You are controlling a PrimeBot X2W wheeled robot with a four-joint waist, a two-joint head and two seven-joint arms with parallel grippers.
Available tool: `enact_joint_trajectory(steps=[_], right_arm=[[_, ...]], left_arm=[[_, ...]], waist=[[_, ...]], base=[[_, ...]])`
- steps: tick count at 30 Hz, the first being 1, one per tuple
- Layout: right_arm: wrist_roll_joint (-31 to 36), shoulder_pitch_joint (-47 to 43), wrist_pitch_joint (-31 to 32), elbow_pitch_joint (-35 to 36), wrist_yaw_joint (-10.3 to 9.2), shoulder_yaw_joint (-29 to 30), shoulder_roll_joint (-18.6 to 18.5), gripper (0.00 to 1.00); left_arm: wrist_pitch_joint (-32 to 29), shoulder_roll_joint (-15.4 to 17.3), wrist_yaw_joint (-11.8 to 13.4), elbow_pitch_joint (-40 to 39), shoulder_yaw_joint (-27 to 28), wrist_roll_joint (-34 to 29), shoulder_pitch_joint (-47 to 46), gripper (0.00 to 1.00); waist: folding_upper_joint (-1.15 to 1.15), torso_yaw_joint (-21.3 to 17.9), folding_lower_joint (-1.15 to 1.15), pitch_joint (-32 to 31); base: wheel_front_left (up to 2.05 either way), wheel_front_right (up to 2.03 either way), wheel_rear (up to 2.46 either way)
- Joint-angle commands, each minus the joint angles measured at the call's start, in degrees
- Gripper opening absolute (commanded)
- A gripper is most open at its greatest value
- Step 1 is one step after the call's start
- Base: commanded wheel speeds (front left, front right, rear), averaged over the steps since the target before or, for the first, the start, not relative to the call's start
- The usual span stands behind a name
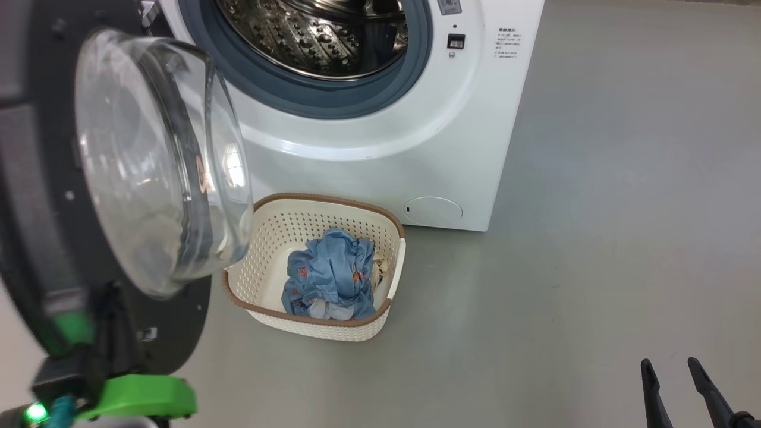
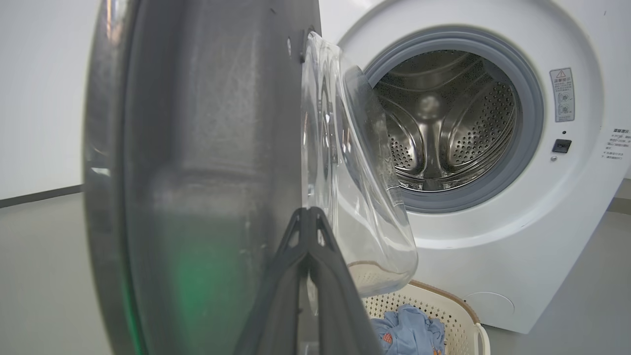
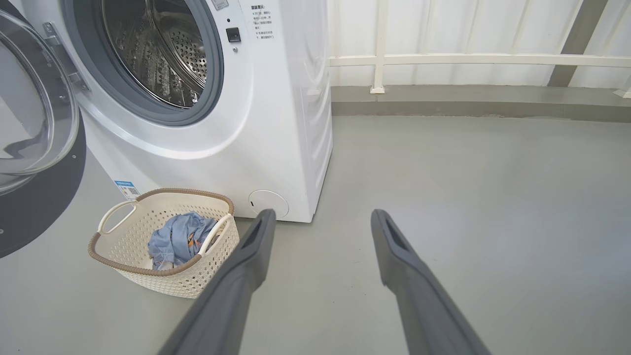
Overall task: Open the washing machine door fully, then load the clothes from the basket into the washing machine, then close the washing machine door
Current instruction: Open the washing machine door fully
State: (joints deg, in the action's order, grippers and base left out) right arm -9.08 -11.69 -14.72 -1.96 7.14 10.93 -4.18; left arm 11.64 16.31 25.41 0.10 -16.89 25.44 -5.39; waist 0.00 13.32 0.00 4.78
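Clothes (image 1: 330, 276) lie heaped in the basket (image 1: 333, 199), a blue bundle with a pale piece at its right edge, crowded toward the basket's right wall. The basket stands on the floor (image 1: 594, 238) just in front of the washing machine (image 1: 380, 154), below the open mouth of the drum (image 1: 321, 35). The door (image 1: 30, 249) is swung out to the left. From the head view its bulging glass (image 1: 148, 166) covers the basket's left rim, though I cannot tell whether it hangs over the basket or only stands nearer.

The left gripper (image 2: 308, 212) has its fingers pressed together, tips close to the door's inner face beside the glass; contact cannot be judged. The right gripper (image 1: 669, 364) hangs low at the near right, fingers spread wide with nothing between them.

The door looks open far enough, so loading seems the next step. The heap lies to the left of the right fingers and farther off, across bare floor with nothing in the way, while the glass crowds the basket's left side. The bundle's long axis runs near to far, so fingers straddling it left to right would take its narrow way. The right gripper seems the better placed.
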Motion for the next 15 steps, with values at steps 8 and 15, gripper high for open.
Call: enact_joint_trajectory(steps=[8,15], right_arm=[[0.5,1.4,-0.3,2.0,0.35,-0.9,-1.4,1.00],[0.2,2.1,-0.3,2.6,0.35,-0.5,-2.2,1.00]], left_arm=[[1.9,5.2,0.6,1.4,9.7,3.3,0.0,0.00],[2.8,6.9,-1.4,5.2,13.9,4.9,-2.2,0.00]], waist=[[0.00,0.4,0.00,1.2],[0.00,0.9,0.00,3.5]], base=[[0.00,0.00,0.00],[0.00,0.00,0.00]])
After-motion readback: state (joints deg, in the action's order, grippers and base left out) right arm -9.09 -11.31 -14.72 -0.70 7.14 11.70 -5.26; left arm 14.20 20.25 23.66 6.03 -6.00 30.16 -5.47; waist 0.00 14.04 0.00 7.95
